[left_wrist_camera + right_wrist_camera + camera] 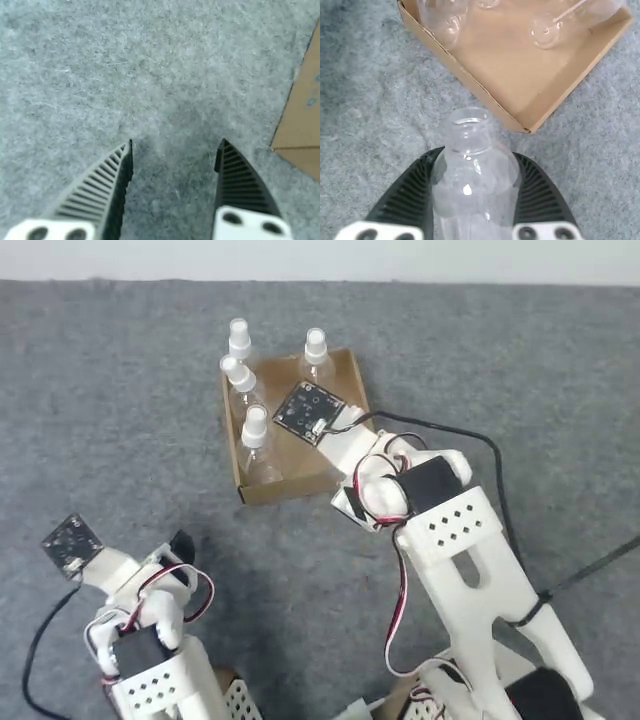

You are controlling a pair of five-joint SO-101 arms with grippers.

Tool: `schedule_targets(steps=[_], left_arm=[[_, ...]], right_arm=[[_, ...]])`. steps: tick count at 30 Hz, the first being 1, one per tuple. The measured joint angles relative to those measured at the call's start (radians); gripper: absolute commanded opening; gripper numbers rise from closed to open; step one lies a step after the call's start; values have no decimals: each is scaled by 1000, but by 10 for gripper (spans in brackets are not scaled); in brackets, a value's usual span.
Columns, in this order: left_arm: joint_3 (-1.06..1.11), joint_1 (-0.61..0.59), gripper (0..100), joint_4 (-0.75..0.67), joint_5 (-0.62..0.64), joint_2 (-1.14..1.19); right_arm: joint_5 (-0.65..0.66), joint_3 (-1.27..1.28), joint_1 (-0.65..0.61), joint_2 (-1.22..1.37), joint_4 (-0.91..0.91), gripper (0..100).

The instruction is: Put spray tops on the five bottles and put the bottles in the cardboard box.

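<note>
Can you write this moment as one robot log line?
right hand: shut on clear topless plastic bottle, beside brown cardboard box | left hand: open, empty, over grey carpet | box: four clear bottles with white spray tops

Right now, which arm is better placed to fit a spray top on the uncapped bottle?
Left, probably: the left gripper is open and empty; the right gripper is shut on the bottle.

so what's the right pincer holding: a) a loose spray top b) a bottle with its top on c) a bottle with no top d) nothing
c: the right pincer is shut on a clear bottle whose neck is open and bare.
</note>
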Motion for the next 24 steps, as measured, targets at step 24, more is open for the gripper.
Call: schedule_targets(steps=[24], left_arm=[[0, 41, 250, 0, 5, 0]], right_arm=[[0, 46, 0, -5, -41, 41]])
